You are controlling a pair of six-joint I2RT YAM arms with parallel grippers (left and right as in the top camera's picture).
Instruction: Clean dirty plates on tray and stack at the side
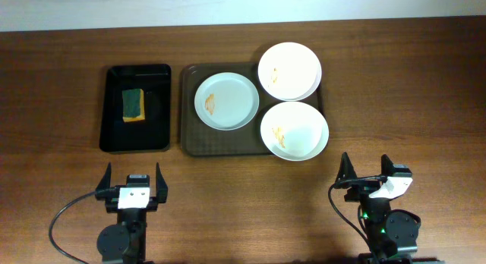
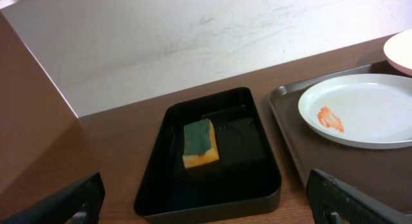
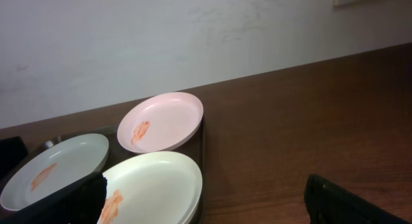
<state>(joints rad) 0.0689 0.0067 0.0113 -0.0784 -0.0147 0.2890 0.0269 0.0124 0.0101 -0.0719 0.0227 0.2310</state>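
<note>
Two white plates and a pink one lie on the dark brown tray (image 1: pixel 188 135). One plate (image 1: pixel 226 102) is on its left half, a second (image 1: pixel 289 70) overhangs the far right corner, and a third (image 1: pixel 295 131) overhangs the near right edge. Each carries an orange smear. My left gripper (image 1: pixel 134 177) is open near the table's front edge, facing the black tray, and holds nothing. My right gripper (image 1: pixel 365 167) is open too, in front of and to the right of the near plate (image 3: pixel 158 185). The right wrist view also shows the far plate (image 3: pixel 161 121) and the left plate (image 3: pixel 61 163).
A smaller glossy black tray (image 1: pixel 114 135) stands left of the brown tray and holds a green and yellow sponge (image 1: pixel 134 105). The left wrist view shows that sponge (image 2: pixel 200 143) straight ahead. Bare wooden table lies right of the trays, with a pale wall behind.
</note>
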